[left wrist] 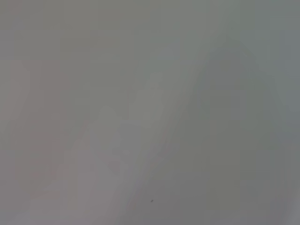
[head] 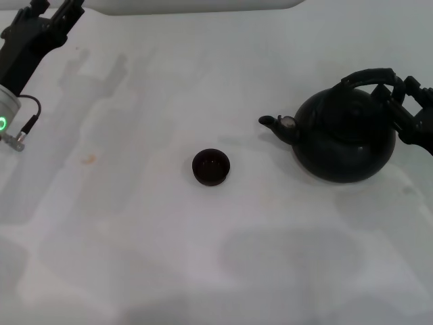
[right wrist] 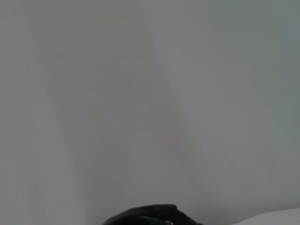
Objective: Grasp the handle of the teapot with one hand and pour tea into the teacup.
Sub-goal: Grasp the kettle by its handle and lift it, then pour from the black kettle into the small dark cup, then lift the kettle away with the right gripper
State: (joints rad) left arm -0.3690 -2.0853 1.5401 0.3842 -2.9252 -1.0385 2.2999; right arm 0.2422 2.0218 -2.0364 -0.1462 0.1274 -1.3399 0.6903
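Note:
The black teapot [head: 345,139] stands on the white table at the right, its spout [head: 276,124] pointing left toward the teacup. Its arched black handle [head: 369,74] spans the top. The small dark teacup [head: 211,167] sits upright near the middle of the table, well apart from the spout. My right gripper [head: 404,95] is at the right end of the handle, touching or very close to it. My left gripper [head: 54,10] is open and empty at the far left back, away from both. The right wrist view shows only a dark rounded shape [right wrist: 150,216] at its edge.
The table [head: 135,237] is a plain white surface with faint stains and soft shadows. A white edge runs along the back [head: 196,5]. The left wrist view shows only blank pale surface.

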